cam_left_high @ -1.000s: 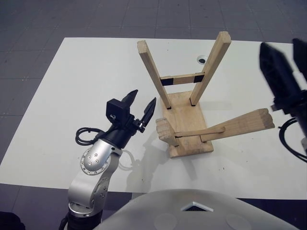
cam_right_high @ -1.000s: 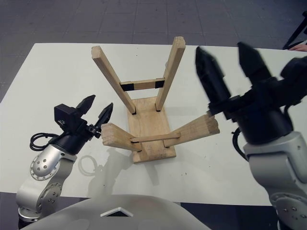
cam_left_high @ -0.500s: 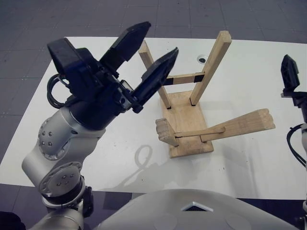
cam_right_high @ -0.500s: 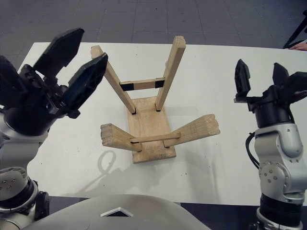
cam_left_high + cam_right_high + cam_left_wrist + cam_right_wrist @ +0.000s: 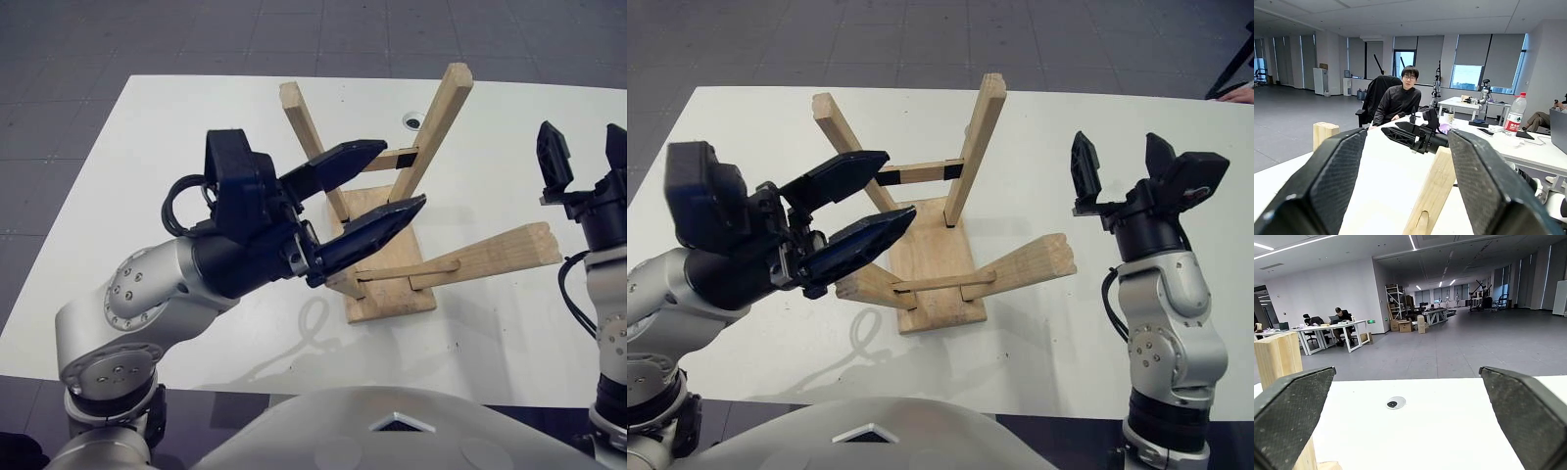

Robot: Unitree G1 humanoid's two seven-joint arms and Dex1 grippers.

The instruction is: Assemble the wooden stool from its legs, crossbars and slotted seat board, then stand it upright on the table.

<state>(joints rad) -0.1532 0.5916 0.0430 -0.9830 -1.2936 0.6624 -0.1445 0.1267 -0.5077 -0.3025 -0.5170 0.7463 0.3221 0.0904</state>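
Presently the left gripper [image 5: 900,182] hangs left of centre in the head view, jaws spread wide and holding nothing. Its fingers [image 5: 844,172] point toward the middle of the frame, over the near end of the stool. Whether the lower finger touches the wood cannot be told. In the left wrist view a wooden leg [image 5: 1435,191] shows in the gap ahead of the fingers, not clamped.

Just beyond it, the near leg pair [image 5: 1024,266] rises splayed from the near end of the seat board [image 5: 931,245], joined by a thin crossbar [image 5: 931,284]. It is standing. The seat board lies flat on the white counter [image 5: 745,127], at centre frame, underside up.

At the right of the frame the right gripper [image 5: 1116,139] is held above the counter, fingers pointing up, jaws wide apart and empty, well apart from the stool.

Farther back, the far leg pair [image 5: 975,147] stands upright on the board, splayed, with its black-ended crossbar [image 5: 921,173] in place.

Assessment: all four legs are on the board, and the step in hand is turning the stool around on the table. The next move calls for turning the whole stool around on the table. The other gripper should steady the board. Turning the stool upright remains.
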